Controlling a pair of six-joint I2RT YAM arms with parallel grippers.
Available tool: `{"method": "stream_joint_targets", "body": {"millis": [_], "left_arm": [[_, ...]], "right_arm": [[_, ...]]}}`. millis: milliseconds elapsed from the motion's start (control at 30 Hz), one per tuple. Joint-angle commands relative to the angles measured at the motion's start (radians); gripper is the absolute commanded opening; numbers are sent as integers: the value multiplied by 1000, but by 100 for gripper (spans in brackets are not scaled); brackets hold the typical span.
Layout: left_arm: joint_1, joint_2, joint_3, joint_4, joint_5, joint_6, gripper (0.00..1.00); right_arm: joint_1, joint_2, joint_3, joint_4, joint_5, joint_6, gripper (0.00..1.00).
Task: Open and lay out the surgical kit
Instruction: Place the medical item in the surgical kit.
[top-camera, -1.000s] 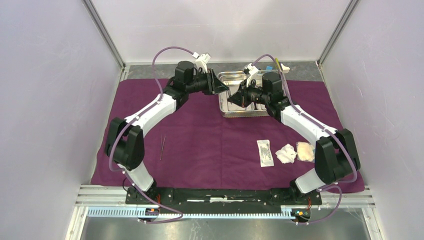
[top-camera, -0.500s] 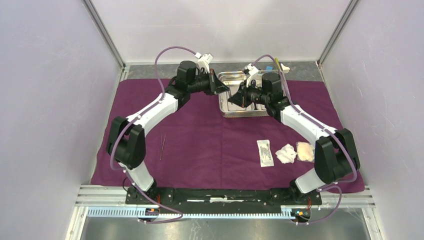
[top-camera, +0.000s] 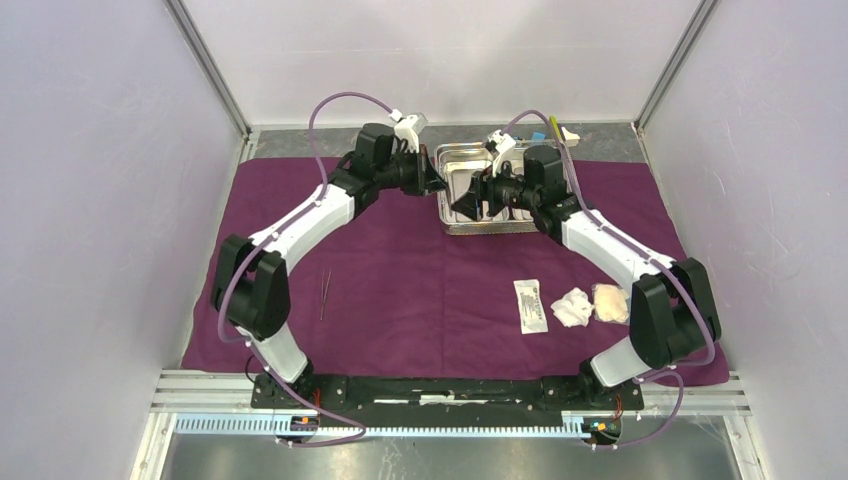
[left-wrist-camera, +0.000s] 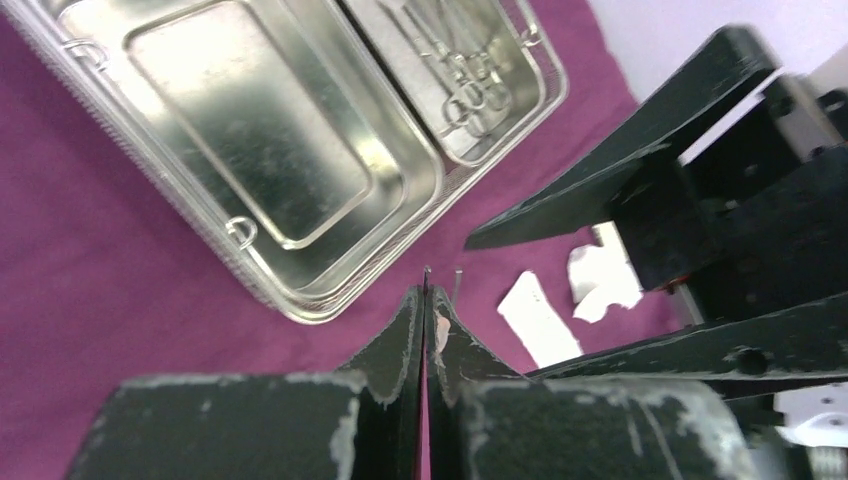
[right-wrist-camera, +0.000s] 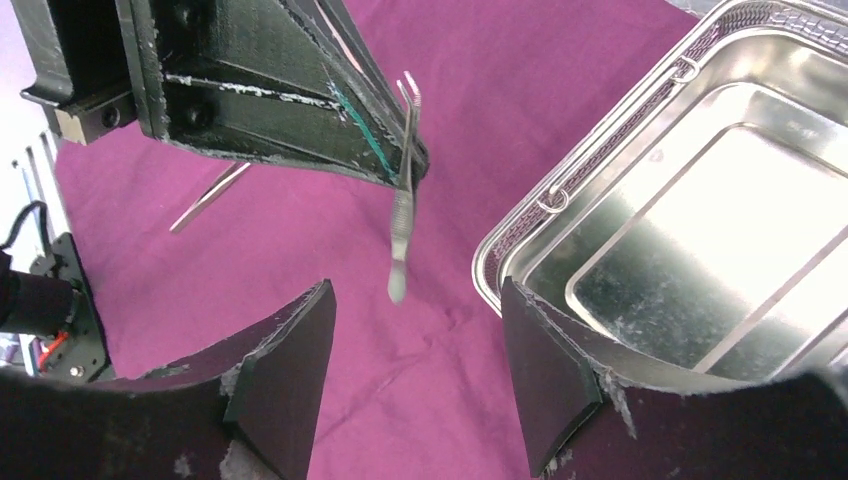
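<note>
A pair of tweezers (right-wrist-camera: 403, 215) is clamped by its upper end between the closed fingers of the left gripper (left-wrist-camera: 425, 305) and is hung nearly upright above the plum-purple cloth (top-camera: 420, 290), just beside the left edge of the steel tray (top-camera: 490, 229). The right gripper (right-wrist-camera: 415, 295) is held with its jaws spread wide, one finger at each side of the tweezers' lower tip, and neither is seen to touch it. Scissor-handled instruments (left-wrist-camera: 462, 80) are seen lying in the tray compartment farther from the left gripper. A second pair of tweezers (top-camera: 325, 293) is laid flat on the cloth beside the left arm, and a white packet (top-camera: 531, 305) and gauze pads (top-camera: 573, 307) are laid side by side on the cloth near the right arm's base
</note>
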Motion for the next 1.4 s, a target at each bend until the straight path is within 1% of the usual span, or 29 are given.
{"method": "stream_joint_targets", "body": {"millis": [0, 200, 300, 400, 533, 700, 833, 1033, 1200, 1367], "left_arm": [[8, -96, 24, -173, -80, 229, 2], [75, -124, 20, -549, -99, 437, 2], [110, -139, -6, -724, -146, 547, 2], [154, -158, -55, -825, -213, 615, 2], [244, -145, -107, -920, -252, 667, 2], [353, -100, -143, -980, -287, 722, 2], [430, -59, -167, -994, -330, 763, 2], [544, 13, -174, -990, -343, 788, 2], [600, 61, -179, -978, -326, 785, 2], [625, 98, -185, -966, -306, 769, 2]], "right_arm": [[3, -61, 23, -29, -11, -108, 69], [-3, -104, -15, -77, 10, -263, 71], [-9, -129, -73, -69, 41, -312, 71], [-26, -144, -128, -30, 53, -325, 72], [-66, -133, -166, 9, 3, -301, 72], [-86, -129, -192, 22, -32, -293, 72], [-89, -117, -194, 26, -54, -287, 72], [-94, -113, -198, 29, -72, -286, 72], [-106, -114, -207, 29, -85, -286, 72], [-112, -108, -209, 30, -97, -285, 72]]}}
